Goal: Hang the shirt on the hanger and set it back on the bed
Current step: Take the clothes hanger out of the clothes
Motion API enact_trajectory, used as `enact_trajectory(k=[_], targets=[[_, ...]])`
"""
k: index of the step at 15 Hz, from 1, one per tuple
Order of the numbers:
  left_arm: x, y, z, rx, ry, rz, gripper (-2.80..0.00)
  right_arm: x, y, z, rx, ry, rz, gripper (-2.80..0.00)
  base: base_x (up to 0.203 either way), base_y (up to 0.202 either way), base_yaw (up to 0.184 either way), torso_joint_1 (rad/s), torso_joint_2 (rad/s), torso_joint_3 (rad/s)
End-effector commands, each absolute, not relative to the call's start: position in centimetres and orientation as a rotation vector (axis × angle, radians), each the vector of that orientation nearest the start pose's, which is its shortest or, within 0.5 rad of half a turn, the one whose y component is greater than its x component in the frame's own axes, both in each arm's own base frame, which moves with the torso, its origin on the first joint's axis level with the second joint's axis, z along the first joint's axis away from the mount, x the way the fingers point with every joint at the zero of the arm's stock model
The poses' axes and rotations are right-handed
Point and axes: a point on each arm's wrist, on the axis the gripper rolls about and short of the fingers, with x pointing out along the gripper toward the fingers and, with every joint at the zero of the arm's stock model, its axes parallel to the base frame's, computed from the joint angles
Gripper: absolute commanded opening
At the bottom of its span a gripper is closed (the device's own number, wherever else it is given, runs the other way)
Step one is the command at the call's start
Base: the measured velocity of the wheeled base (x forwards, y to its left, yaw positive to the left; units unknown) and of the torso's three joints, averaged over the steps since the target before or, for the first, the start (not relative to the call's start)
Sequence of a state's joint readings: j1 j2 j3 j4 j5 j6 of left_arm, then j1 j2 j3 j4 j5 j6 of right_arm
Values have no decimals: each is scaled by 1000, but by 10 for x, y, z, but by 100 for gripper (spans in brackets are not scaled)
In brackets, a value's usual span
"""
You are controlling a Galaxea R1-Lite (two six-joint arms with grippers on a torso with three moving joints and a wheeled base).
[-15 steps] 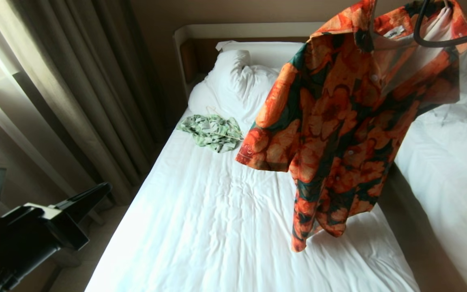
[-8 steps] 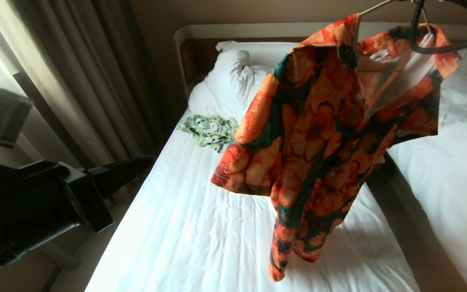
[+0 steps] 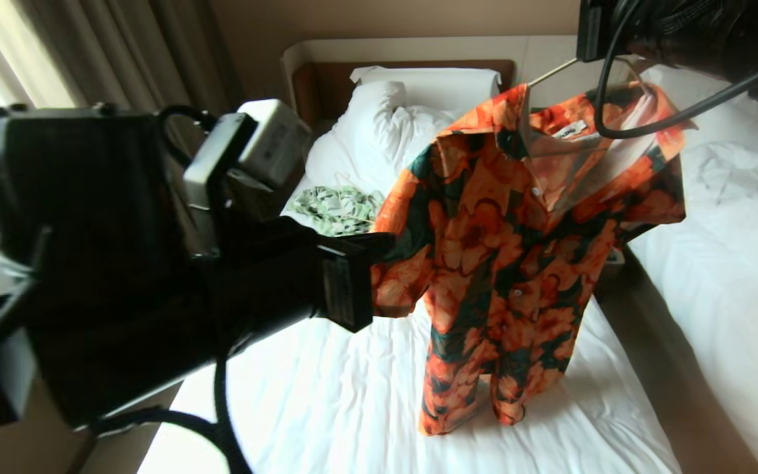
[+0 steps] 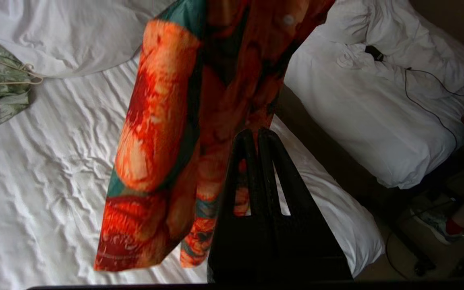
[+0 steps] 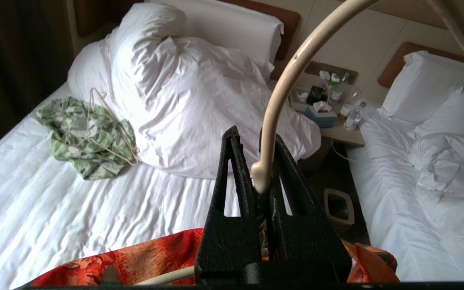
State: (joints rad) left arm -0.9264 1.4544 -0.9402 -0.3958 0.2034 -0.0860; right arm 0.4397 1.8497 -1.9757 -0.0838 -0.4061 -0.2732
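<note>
Head view: your right hand (image 3: 606, 56) is at the top right, above the far side of the bed (image 3: 326, 368), with the shirt (image 3: 517, 250) draped on the hanger (image 3: 550, 69) below it. The shirt hangs with its long axis straight down; its hem looks to be touching or nearly touching the white sheet, I cannot tell which. The next move, as I judge it, is for your left hand to open and work at the shirt on the hanger before it is laid down; the bed lies directly under the load. Your left hand (image 3: 379, 247) reaches in from the left, its tip at the shirt's near sleeve. It is the nearer one to the cloth, while the right alone carries the hanger. The green garment (image 3: 336, 209) lies near the duvet, well apart from where the shirt would land.

Left wrist view: your left hand (image 4: 258, 135) is clenched on nothing, fingers pressed together just beside the hanging shirt (image 4: 163, 133), with bare sheet (image 4: 42, 181) behind the cloth.

Right wrist view: your right hand (image 5: 258, 169) is grasping the hanger (image 5: 286, 80) at the foot of its hook, which arches up away from the fingers. The shirt (image 5: 135, 262) shows only as an orange edge beneath the hand.

A small bin (image 5: 338, 207) sits in the gap between the two beds; its contents are too dark to tell.
</note>
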Motion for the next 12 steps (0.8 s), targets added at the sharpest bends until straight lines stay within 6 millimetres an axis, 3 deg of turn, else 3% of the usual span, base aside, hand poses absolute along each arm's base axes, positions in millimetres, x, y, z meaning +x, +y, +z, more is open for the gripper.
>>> enact_trajectory(k=[1, 6, 7, 12], targets=[[181, -239, 250, 15, 161, -732, -280, 330, 146, 391, -209, -146, 4, -280, 0, 0, 0, 0, 0, 0], [180, -298, 262, 17, 98, -822, -280, 344, 155, 376, -217, -111, 12, -280, 0, 0, 0, 0, 0, 0], [179, -306, 262, 18, 97, -826, 0, 342, 158, 376, -206, -113, 21, -280, 0, 0, 0, 0, 0, 0], [196, -335, 254, -5, 68, -788, 0, 327, 160, 387, -117, -128, 52, -280, 0, 0, 0, 0, 0, 0]])
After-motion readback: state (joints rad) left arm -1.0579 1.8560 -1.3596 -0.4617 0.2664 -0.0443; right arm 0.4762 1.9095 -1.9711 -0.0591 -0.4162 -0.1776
